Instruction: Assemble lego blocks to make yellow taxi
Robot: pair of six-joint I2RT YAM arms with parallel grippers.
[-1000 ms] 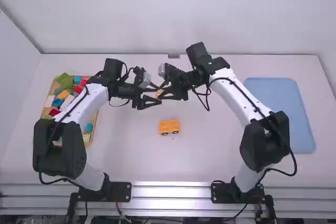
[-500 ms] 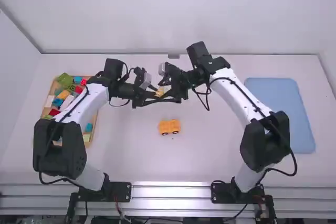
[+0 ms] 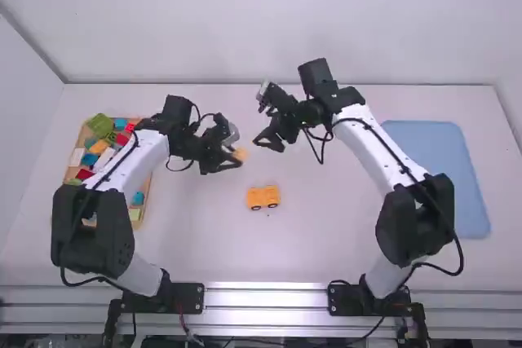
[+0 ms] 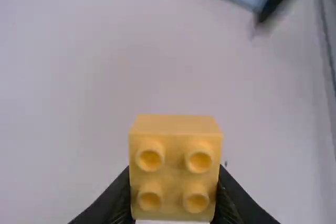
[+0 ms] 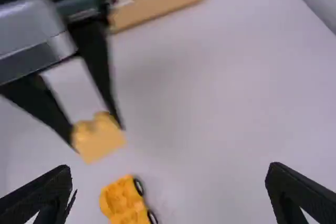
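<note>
My left gripper (image 4: 173, 198) has yellow block (image 4: 176, 140) pinched, studs facing back into gripper. Right gripper (image 5: 169, 171) empty, fingers wide. Yellow wheeled body (image 3: 261, 197) sits on worktop (image 3: 318, 238), below held block, off left gripper toward arm bases and slightly right; long axis roughly crosswise. Left looks nearer and has block, so my pick for placing. Likely needs: wrist pointed down, block squared to body's long axis before pressing. Risk: skewed seat.
</note>
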